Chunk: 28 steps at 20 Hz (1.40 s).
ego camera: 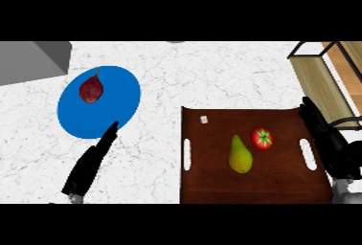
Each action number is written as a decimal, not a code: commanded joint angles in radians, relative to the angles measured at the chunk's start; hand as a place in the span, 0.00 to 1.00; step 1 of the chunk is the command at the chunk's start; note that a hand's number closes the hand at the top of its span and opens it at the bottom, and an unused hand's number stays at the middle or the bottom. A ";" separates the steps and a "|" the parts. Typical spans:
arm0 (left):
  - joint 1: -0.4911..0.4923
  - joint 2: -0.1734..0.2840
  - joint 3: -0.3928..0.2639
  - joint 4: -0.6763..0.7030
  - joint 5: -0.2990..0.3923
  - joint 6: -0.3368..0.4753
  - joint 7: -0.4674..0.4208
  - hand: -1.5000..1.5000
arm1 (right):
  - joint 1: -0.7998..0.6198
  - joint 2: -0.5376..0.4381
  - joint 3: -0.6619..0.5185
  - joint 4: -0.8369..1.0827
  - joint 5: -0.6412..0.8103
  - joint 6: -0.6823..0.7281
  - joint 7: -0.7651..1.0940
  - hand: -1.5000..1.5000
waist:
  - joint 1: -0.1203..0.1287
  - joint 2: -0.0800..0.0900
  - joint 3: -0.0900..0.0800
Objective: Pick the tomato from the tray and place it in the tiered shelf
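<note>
Tomato [262, 138] still on the brown tray [212, 191], just beside a pear [240, 154]. Right hand [326, 139] at the tray's right edge, fingers straight, holding nothing; best brought in over the rim from the right, clear of the pear. Tiered shelf [326, 79] waiting at upper right. Left hand [92, 162] open, resting by a blue plate [120, 103] bearing a dark red fruit [91, 88].
</note>
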 commanded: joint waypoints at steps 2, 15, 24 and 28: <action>-0.079 0.010 0.094 -0.035 0.076 -0.024 0.023 0.50 | -0.171 -0.052 -0.026 0.039 -0.061 0.153 -0.040 1.00 | 0.021 -0.002 0.030; -0.291 0.002 0.262 -0.050 0.201 0.024 0.160 0.50 | -0.499 -0.136 -0.133 0.415 -0.415 0.784 -0.152 0.00 | 0.033 0.007 0.032; -0.281 0.006 0.271 -0.049 0.189 0.023 0.161 0.50 | -0.594 -0.373 0.021 0.334 -0.130 1.029 -0.102 0.00 | 0.012 -0.003 0.028; -0.285 0.011 0.272 -0.067 0.201 0.020 0.198 0.50 | -0.652 -0.437 0.086 0.113 0.144 0.901 -0.118 0.00 | 0.009 -0.013 0.030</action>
